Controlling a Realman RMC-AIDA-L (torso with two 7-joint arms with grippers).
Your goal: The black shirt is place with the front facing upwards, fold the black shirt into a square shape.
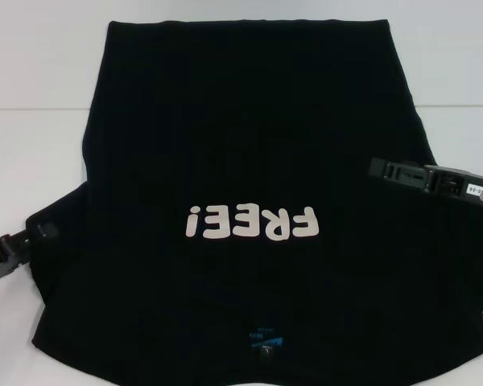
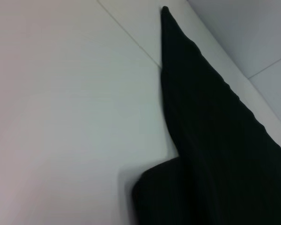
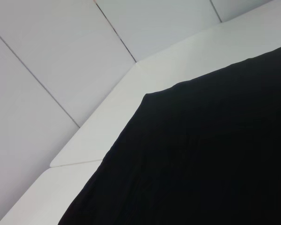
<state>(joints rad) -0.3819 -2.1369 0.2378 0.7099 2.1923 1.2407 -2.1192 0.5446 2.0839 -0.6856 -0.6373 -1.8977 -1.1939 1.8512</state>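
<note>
Our left gripper point(image 1: 34, 233) sits low at the left edge of the black shirt point(image 1: 249, 145), its tip right at the cloth where the left sleeve area bulges outward; whether its fingers are spread or closed on the fabric we cannot tell, since black metal meets black cloth there. Just to the right of it the shirt spreads flat across the white table point(image 1: 32, 96), front side up, with the white letters "FREE!" point(image 1: 251, 222) reading upside down from our head view and lying between our two grippers, nearer the collar end; below the letters, close to us, the small blue neck label point(image 1: 266, 338) shows at the neckline. The hem end lies away from us, narrower than the shoulder end. From our left wrist view the shirt point(image 2: 210, 154) runs as a long dark wedge tapering to a point on the table point(image 2: 65, 117), a rounded fold of cloth at its near end; no fingers show there. Further right, our right gripper point(image 1: 402, 171) lies over the right edge of the shirt, above the letters' level and well apart from the left gripper; how its fingers stand we cannot tell either. Our right wrist view shows only the shirt point(image 3: 210, 154) lying flat, one corner of it resting on the table point(image 3: 112, 117) near the table's edge.
</note>
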